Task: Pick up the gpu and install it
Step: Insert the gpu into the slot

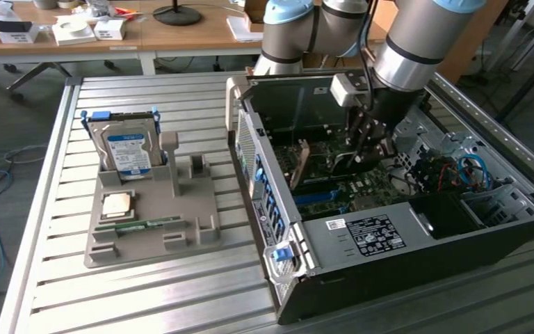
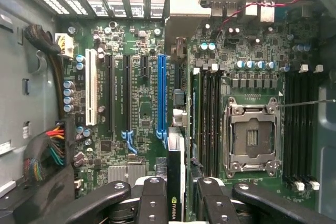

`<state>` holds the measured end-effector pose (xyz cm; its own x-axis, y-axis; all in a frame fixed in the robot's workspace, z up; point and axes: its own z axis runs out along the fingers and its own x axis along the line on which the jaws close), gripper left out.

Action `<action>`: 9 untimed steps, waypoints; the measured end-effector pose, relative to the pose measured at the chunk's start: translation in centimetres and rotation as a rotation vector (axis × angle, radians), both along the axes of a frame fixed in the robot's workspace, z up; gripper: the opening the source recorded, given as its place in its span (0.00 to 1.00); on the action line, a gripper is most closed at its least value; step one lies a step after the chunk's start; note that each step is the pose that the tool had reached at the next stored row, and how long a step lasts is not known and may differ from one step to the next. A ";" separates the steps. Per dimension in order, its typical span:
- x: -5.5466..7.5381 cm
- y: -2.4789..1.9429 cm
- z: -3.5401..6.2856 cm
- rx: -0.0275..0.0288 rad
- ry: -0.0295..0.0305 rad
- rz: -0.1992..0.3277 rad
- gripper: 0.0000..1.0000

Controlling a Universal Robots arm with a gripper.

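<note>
Gripping the gpu [image 2: 174, 174] edge-on between its black fingers [image 2: 152, 200], the gripper [image 2: 180, 203] hangs inside the open computer case [image 1: 360, 236], above the motherboard [image 2: 142, 124]. The jaws are narrowed onto the card, which bears a small green logo and sits just beside the line of the one blue slot [image 2: 161, 95]. Next to that slot run two long black slots [image 2: 111, 95] and one white slot [image 2: 90, 93]. On the card's other side lie the bare CPU socket [image 2: 251, 137] and two banks of dark memory slots [image 2: 210, 119], one on each side of the socket. A bundle of coloured cables [image 2: 44, 150] crowds the board's edge near the white slot. On the slatted table [image 1: 202, 292], to the exterior view's left of the case, a grey tray [image 1: 188, 209] holds one hard drive [image 1: 128, 149], one processor chip [image 1: 119, 205] and one memory strip [image 1: 137, 224].
</note>
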<state>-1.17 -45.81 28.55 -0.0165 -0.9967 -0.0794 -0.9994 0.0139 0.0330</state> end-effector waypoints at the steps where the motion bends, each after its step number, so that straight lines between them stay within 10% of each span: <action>1: -0.1 0.00 0.00 0.0000 0.0000 0.000 0.27; 9: -0.7 -0.15 -0.02 0.0001 0.0000 0.000 0.27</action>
